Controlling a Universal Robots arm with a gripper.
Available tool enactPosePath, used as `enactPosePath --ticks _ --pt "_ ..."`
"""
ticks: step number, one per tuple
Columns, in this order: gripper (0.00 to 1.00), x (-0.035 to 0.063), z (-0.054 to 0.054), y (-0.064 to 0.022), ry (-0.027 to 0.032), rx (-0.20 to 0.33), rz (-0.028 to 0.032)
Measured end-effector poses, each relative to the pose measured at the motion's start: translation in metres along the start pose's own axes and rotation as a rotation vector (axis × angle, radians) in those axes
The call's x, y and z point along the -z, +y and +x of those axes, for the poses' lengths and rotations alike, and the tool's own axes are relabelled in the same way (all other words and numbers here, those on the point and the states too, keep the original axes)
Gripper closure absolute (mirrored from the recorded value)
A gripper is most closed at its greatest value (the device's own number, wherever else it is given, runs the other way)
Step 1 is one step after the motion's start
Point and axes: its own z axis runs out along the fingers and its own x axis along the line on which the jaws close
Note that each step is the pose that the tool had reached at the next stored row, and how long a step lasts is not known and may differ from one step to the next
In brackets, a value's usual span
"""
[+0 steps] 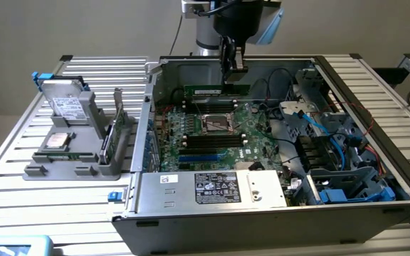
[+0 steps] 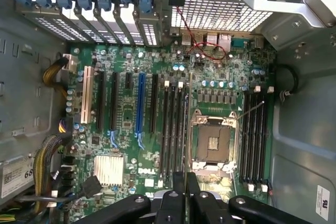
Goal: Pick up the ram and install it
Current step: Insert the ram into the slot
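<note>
In the exterior view my gripper [image 1: 232,74] hangs over the far end of the open computer case, shut on the ram [image 1: 215,90]. The ram is a long green stick with a white label, held level just above the far black slots [image 1: 206,101] beyond the processor socket [image 1: 218,124]. A second bank of black slots [image 1: 212,143] lies on the near side of the socket. In the wrist view the gripper [image 2: 186,190] has its fingers [image 2: 177,192] pressed together over the motherboard [image 2: 126,124], between the slots [image 2: 173,129] and the socket [image 2: 211,142].
A grey fixture [image 1: 30,172] outside the case, at the exterior view's left, holds a hard drive [image 1: 70,106], a silver processor [image 1: 55,141] and a tall green card with a bracket [image 1: 116,128]. A metal power-supply box [image 1: 212,186] fills the case's near end. Blue cables [image 1: 333,138] crowd the right.
</note>
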Motion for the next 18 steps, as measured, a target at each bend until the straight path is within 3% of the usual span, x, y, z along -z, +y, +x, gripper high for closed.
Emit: enactPosePath --ticks 18 --pt "0.86 -0.0057 0.0002 -0.0004 -0.0011 0.000 0.0000"
